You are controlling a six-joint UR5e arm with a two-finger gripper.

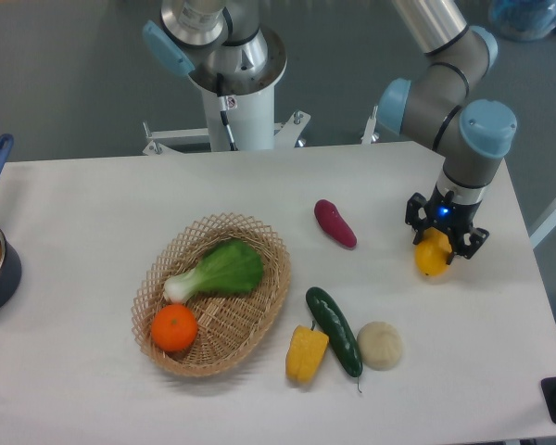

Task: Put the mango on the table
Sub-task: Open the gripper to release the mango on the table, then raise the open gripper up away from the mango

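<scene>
Jaws of the gripper (436, 248) open around the mango (432, 257) near the right edge of the table (93, 213); whether the fruit touches the surface I cannot tell; a sweet potato (335, 223) lies toward the middle; a basket (213, 292) holds bok choy (218, 270) and an orange (174, 327).

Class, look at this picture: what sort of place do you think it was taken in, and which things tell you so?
Most likely a robotics lab or test bench. A robot arm's gripper opens around a mango at a plain white table, a second robot base is mounted behind it, and the basket and vegetables look like practice props.
</scene>
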